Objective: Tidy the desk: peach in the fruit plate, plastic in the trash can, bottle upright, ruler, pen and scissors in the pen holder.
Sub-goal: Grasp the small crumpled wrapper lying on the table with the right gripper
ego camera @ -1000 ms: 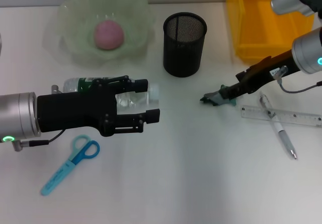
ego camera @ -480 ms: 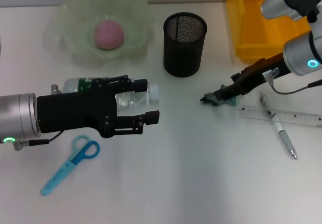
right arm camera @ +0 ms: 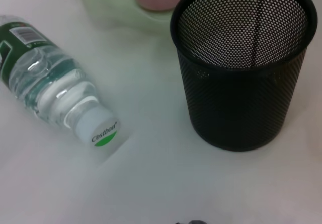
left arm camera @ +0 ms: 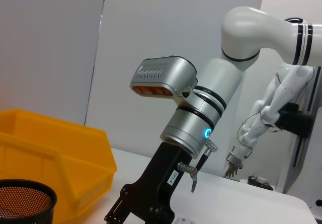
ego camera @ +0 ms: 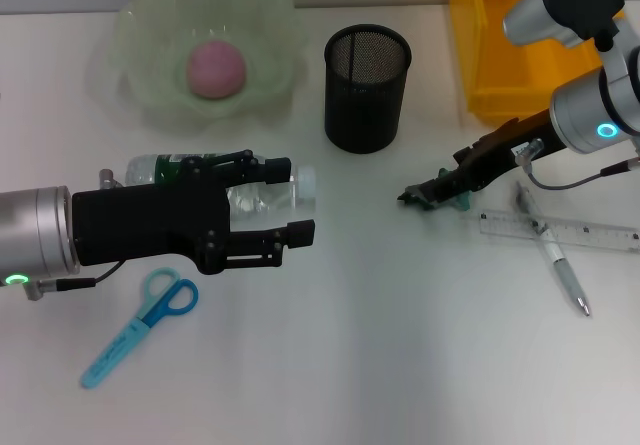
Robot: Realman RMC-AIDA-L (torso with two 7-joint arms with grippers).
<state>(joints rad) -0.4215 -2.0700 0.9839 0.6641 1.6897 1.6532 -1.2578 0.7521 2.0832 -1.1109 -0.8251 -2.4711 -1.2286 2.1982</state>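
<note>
The bottle point(ego camera: 215, 187), lying on its side along the desk's point(ego camera: 380, 345) left-right line, cap toward the pen holder point(ego camera: 367, 87), is well beneath the open left tool point(ego camera: 283, 200), the nearer one.

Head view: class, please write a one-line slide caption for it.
Left gripper open over the lying bottle; right gripper low beside the ruler.
</note>
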